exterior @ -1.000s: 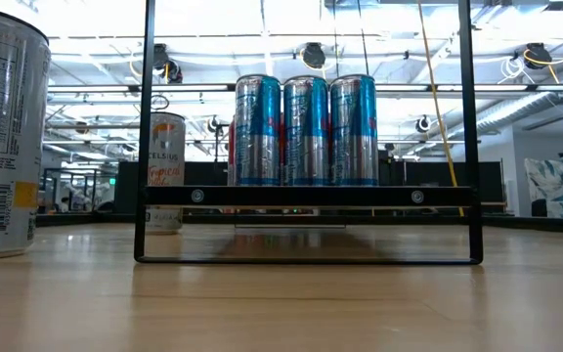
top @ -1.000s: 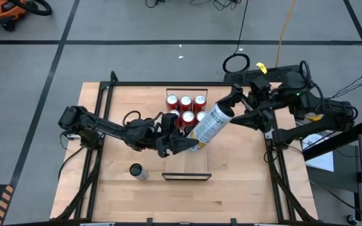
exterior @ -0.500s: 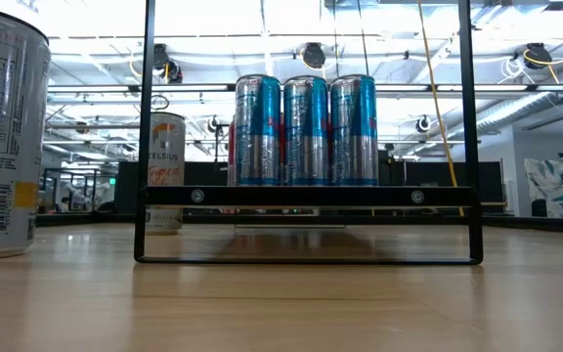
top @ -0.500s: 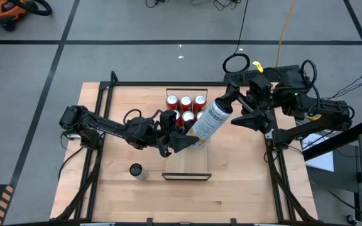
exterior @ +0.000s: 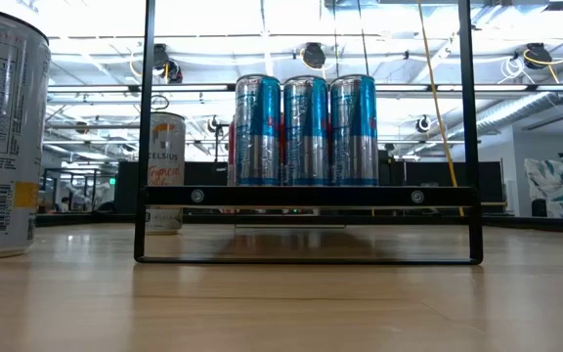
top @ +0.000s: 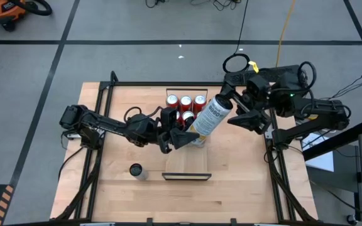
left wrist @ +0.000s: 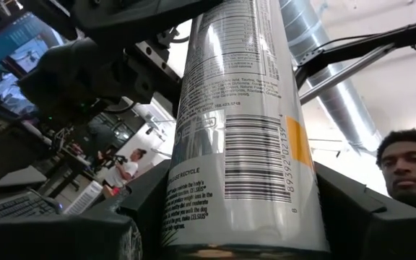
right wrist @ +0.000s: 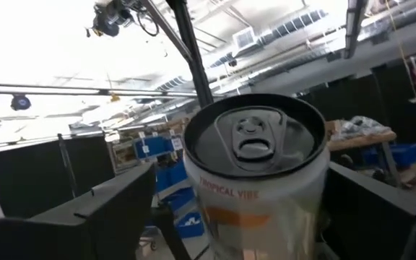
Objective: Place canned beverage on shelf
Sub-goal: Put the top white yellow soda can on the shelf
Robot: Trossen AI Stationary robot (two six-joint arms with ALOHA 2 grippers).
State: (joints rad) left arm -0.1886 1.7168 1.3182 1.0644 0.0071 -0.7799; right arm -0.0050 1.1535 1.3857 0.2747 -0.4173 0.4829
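Observation:
A white-and-silver beverage can [top: 209,119] hangs tilted over the far half of the shelf [top: 187,164], a light-wood board. My left gripper [top: 182,137] is shut on the can's bottom end. My right gripper [top: 231,108] is open, a finger on each side of the can's top end [right wrist: 255,141]. Several red-topped cans [top: 185,105] stand upright on the shelf's far end. In the low view they barely show behind blue-and-silver cans, above the shelf's dark end lip [exterior: 306,196]. My left gripper pinches the can's bottom end [left wrist: 237,217] between its two fingers, coming from the table's left and slanting upward. The can is lifted clear and slants up toward the table's far right, top end highest. My right gripper's fingers flank the can's top rim; whether they touch it I cannot tell.
Another can [top: 137,171] stands upright on the table near the left front, close to the low camera [exterior: 3,127]. A further can [exterior: 165,171] stands farther back. Black rails [top: 99,113] frame the table. A person's head [left wrist: 410,166] shows beyond the table.
The held can's top end has swung a little toward the table's far edge while its bottom end stayed in my left gripper. My right gripper has followed the top end toward the far edge and tipped upward, its fingers staying apart.

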